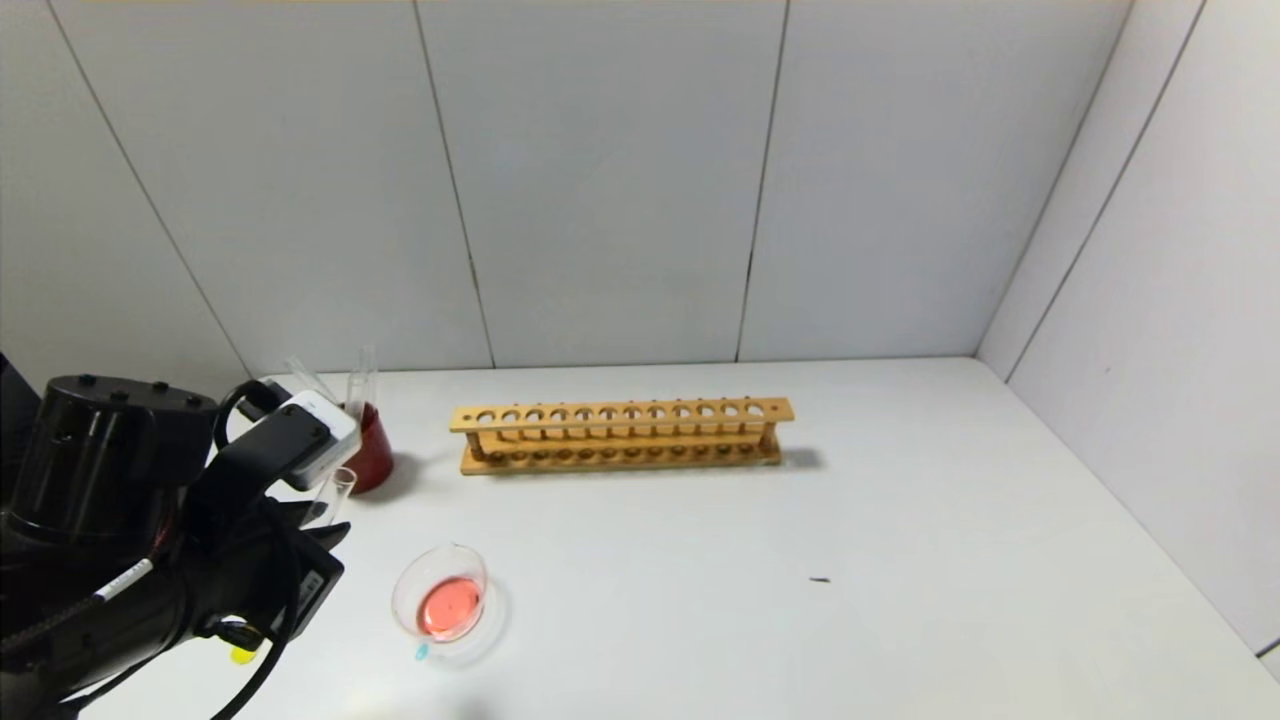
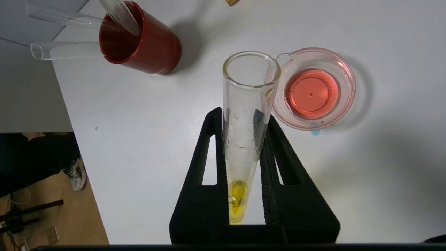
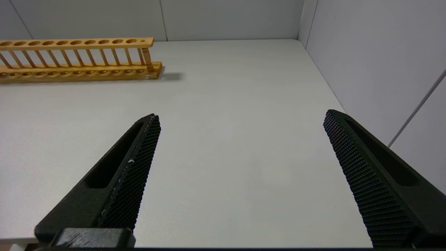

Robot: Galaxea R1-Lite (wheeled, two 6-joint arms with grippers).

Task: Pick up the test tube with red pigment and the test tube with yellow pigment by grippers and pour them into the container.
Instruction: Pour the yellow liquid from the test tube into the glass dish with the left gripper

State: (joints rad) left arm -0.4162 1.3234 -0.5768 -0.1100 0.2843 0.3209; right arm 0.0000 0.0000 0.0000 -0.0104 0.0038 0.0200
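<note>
I am clamping my left gripper (image 2: 244,115) on the test tube with yellow pigment (image 2: 245,122) beside the container (image 2: 343,104) — my right gripper (image 3: 240,139) is hanging wide open.

In the head view, the left end effector (image 1: 318,520) hides most of the test tube with yellow pigment (image 1: 336,492); its open mouth and yellow bottom show. The wooden rack (image 3: 75,59) runs off the right wrist view's edge.
</note>
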